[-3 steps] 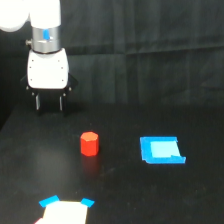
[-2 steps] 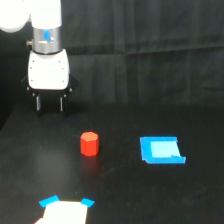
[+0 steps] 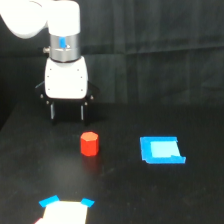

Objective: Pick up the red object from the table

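Pincer short of the block

Your pincer (image 3: 67,111) hung with fingers spread, holding nothing; the red block (image 3: 89,143) stood upright on the desk (image 3: 165,195), just nearer the camera and slightly toward the exterior view's right.

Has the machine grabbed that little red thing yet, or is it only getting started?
Not grabbed yet. The red object sits on the table, untouched. The gripper hangs behind it and a little toward the exterior view's left, its fingers apart and holding nothing. Nothing looks finished. Left to do: bring the fingers around the block, close, and lift.
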{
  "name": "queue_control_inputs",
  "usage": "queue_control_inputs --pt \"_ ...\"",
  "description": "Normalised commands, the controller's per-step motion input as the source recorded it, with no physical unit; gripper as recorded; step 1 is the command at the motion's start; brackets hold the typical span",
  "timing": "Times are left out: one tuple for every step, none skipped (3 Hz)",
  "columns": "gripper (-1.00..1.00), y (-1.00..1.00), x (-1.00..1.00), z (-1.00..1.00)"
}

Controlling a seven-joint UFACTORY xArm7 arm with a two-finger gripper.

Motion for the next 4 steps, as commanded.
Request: queue_control_inputs --pt "1.00 -1.00 1.00 -0.38" --pt "0.77 -1.00 0.94 -0.30" --pt "1.00 -1.00 0.30 -0.45" --pt "0.47 -0.40 0.16 -0.35"
